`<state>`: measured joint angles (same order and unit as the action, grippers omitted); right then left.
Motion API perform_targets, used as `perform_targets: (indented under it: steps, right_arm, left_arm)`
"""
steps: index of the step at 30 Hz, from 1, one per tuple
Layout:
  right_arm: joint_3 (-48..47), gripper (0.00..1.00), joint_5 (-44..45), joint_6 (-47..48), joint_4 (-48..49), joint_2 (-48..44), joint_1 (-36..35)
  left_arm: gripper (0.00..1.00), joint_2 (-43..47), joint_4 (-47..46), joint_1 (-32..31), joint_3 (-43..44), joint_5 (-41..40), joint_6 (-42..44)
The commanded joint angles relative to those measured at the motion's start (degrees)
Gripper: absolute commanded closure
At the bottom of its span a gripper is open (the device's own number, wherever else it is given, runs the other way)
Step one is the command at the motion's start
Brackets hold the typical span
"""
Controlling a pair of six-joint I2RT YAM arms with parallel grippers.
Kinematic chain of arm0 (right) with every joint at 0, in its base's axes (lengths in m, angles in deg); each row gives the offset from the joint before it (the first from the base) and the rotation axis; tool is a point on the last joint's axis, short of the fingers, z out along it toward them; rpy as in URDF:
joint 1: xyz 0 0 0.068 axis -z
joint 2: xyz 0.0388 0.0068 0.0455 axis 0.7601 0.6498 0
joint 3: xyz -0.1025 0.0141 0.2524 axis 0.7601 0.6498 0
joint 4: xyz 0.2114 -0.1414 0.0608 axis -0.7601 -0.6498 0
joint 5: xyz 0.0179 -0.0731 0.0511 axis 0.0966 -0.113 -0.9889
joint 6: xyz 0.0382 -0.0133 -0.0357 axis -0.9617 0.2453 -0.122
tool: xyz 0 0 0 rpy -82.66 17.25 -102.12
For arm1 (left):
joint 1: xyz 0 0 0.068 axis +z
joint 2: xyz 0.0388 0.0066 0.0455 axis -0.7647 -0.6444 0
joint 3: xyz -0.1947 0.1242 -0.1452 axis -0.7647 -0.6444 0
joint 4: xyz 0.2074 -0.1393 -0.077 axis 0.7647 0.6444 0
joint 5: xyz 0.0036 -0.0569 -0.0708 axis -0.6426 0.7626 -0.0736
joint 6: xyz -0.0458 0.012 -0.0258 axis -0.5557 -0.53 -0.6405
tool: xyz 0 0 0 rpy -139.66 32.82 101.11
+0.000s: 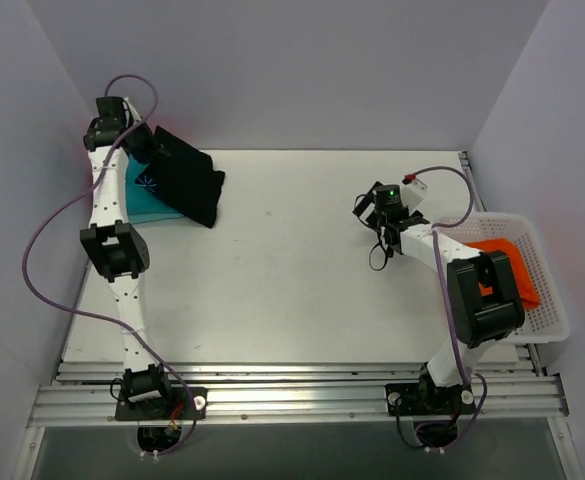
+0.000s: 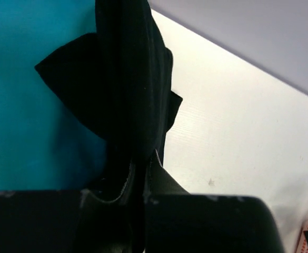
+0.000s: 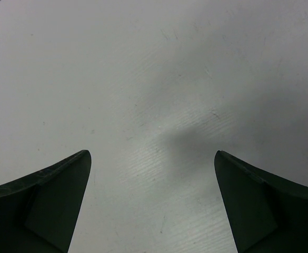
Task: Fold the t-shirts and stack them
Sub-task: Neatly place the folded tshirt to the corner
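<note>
Soft, even light from above leaves the table [image 1: 302, 270] bright, without glare. A faint blurred shadow lies mid-frame in the right wrist view. The black cloth [image 2: 127, 79] swallows some detail.

Black t-shirt [image 1: 187, 180], teal t-shirt [image 1: 157, 205], orange t-shirt [image 1: 524, 280] (bright)

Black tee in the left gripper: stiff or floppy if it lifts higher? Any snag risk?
Probably floppy: the black t-shirt hangs in creased folds from where the left gripper pinches it. Likely light, since that narrow pinch seems to carry it. It overlaps the teal t-shirt, so dragging might ruffle that one.
</note>
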<state>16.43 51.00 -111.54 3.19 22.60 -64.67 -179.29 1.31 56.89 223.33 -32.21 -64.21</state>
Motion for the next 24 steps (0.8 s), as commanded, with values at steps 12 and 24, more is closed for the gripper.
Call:
perform_targets:
  steps: [12,24]
  right_arm:
    - [-6.02,0.00,0.03,0.86,0.40,6.47,-4.04]
    - [-8.75,0.00,-0.14,1.47,-0.21,10.34,-6.07]
  left_arm:
    - [0.98,8.71,-10.37,10.75,0.23,6.34,-8.57]
    - [0.98,9.06,-12.75,16.81,-6.00,5.12,-9.81]
